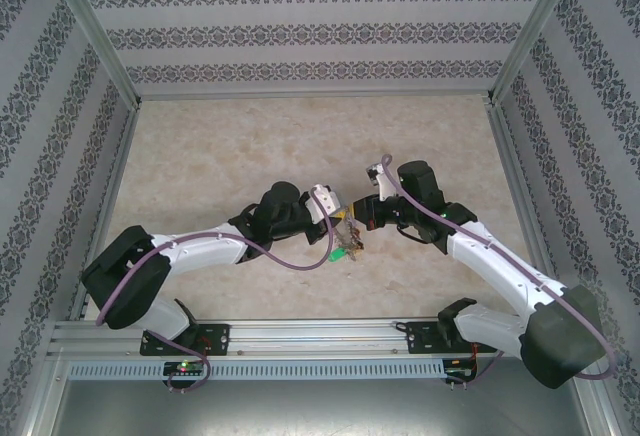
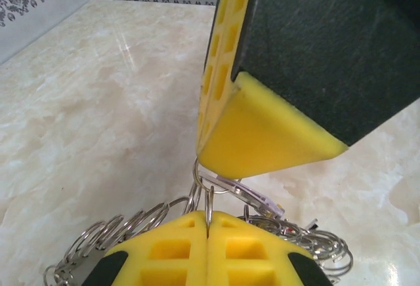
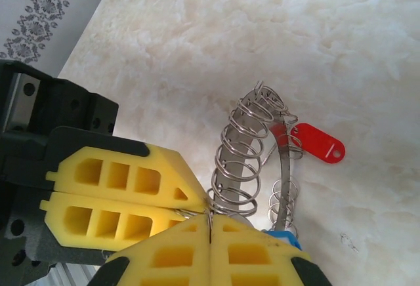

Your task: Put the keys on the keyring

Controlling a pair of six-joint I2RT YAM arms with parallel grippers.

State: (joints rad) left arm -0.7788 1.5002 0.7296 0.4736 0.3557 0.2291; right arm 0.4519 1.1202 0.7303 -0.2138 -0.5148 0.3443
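Note:
Both grippers meet tip to tip above the middle of the table. My left gripper [image 1: 340, 219] [image 2: 209, 225] is shut on one small loop of the keyring [image 2: 125, 230], whose other loops spread to both sides of the fingers. My right gripper [image 1: 357, 218] [image 3: 209, 230] is shut on a thin ring linked into that loop. A clear lilac key [image 2: 259, 197] hangs from that ring. The keyring [image 3: 239, 161] hangs down toward the table, with a red key [image 3: 318, 143] and a blue key [image 3: 283, 236] on it. A green key [image 1: 341, 253] dangles below the grippers.
The marble-patterned tabletop [image 1: 250, 146] lies open behind and beside the arms. Patterned walls [image 1: 300, 26] close it in at the back and sides. A metal rail [image 1: 320, 336] with the arm bases runs along the near edge.

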